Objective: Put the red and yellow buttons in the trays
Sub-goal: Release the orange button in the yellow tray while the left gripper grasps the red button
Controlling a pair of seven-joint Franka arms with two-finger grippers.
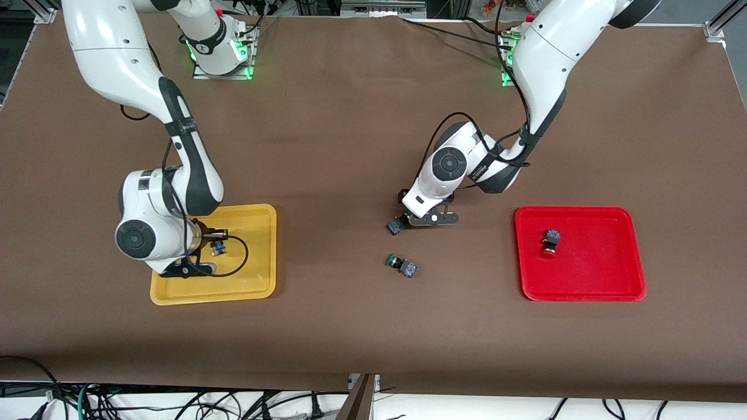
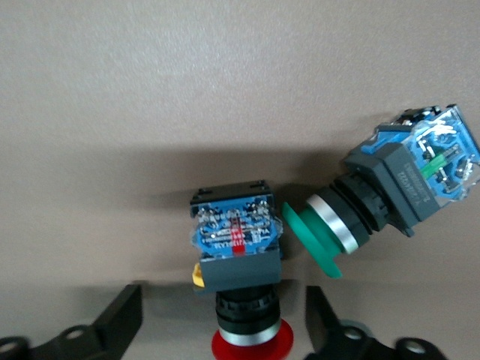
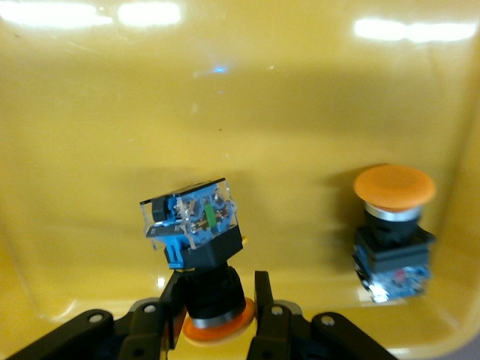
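My right gripper (image 1: 213,248) (image 3: 216,283) is over the yellow tray (image 1: 252,245) (image 3: 240,112), shut on the cap of a yellow-orange button (image 3: 201,240) that hangs tilted. A second yellow-orange button (image 3: 394,225) lies in that tray; the arm hides it in the front view. My left gripper (image 1: 404,220) (image 2: 223,294) is open, low over the table mat, with a red-capped button (image 1: 395,226) (image 2: 238,255) between its fingers, untouched. Another red button (image 1: 550,242) lies in the red tray (image 1: 595,262).
A green-capped button (image 1: 401,265) (image 2: 382,195) lies on the brown mat close to the red-capped one, nearer to the front camera. The red tray is toward the left arm's end, the yellow tray toward the right arm's end.
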